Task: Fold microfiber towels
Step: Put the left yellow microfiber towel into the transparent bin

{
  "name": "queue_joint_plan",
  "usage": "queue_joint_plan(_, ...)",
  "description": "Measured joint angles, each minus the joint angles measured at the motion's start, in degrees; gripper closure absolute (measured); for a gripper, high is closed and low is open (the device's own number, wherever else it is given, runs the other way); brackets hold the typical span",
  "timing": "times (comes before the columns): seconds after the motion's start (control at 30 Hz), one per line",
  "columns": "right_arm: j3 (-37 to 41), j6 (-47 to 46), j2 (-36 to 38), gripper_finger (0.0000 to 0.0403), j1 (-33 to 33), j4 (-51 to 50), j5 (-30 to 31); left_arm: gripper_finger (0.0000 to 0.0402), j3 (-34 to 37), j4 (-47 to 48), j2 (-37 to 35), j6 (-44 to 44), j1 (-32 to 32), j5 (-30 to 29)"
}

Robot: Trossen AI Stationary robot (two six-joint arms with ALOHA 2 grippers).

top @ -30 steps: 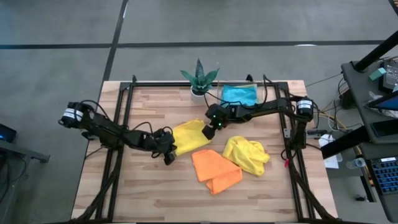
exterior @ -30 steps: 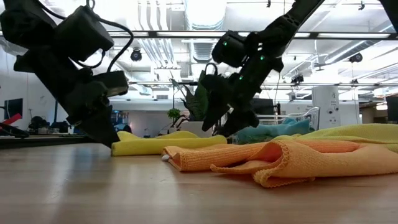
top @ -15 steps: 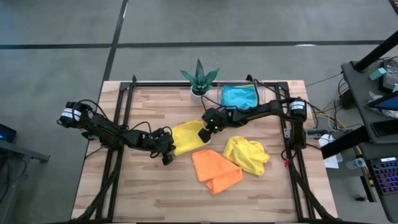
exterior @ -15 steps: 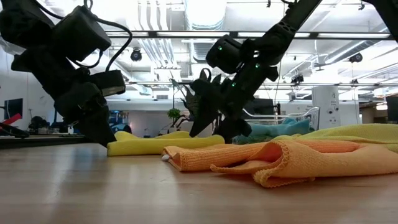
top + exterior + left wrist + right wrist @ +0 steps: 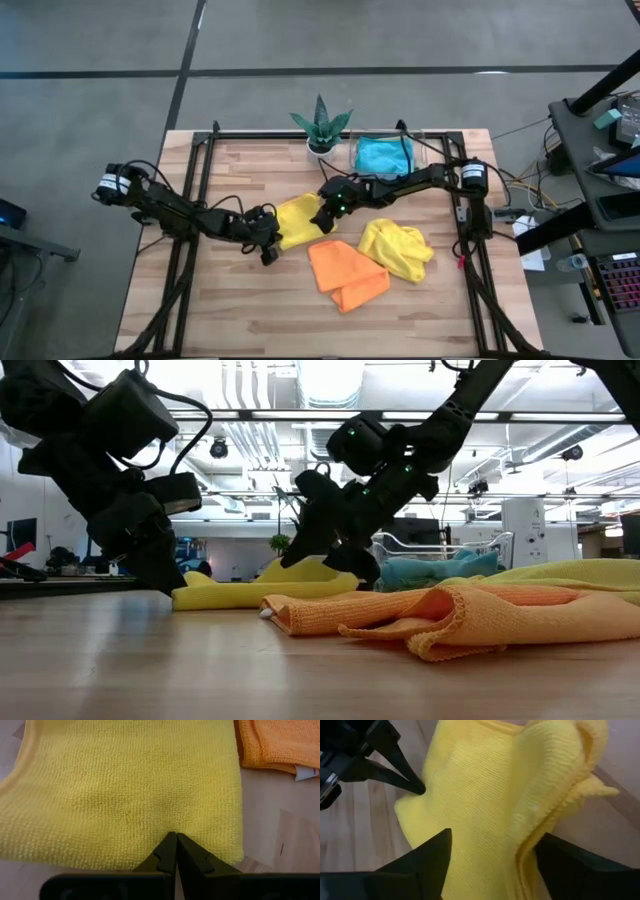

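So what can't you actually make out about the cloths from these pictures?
- Sage green cloth: not visible in any view.
- Blue towel: high view too small to show its folds; in the low view the right arm hides at most its left edge.
- Flat yellow towel: its underside and fold layers are hidden.
- Crumpled yellow towel: cut off by the low view's right edge.

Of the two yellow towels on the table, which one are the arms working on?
The flat yellow towel between both grippers, left of the orange one; the other yellow towel lies crumpled and untouched nearer the right edge.
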State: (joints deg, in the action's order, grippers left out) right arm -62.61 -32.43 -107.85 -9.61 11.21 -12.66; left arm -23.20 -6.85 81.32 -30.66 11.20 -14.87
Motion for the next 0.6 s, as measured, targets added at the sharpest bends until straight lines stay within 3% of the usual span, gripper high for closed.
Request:
queue_joint_plan(0.4,0.0,1.86,-1.73,0.0347,-0.04,0.82,0.67,0.0402,-0.02,-0.27,0.02,0.03,0.02,-0.24)
queue_joint_plan(0.5,-0.05,2.51,-3.24,0.0384,-0.02,1.77,0.65,0.0402,-0.02,-0.5,0.04,0.03,0.02,-0.28)
queue_joint_plan(0.6,-0.31,2.61,-3.78,0.0391,-0.02,1.84,0.62,0.0402,-0.06,-0.55,0.06,-0.04,0.02,-0.35)
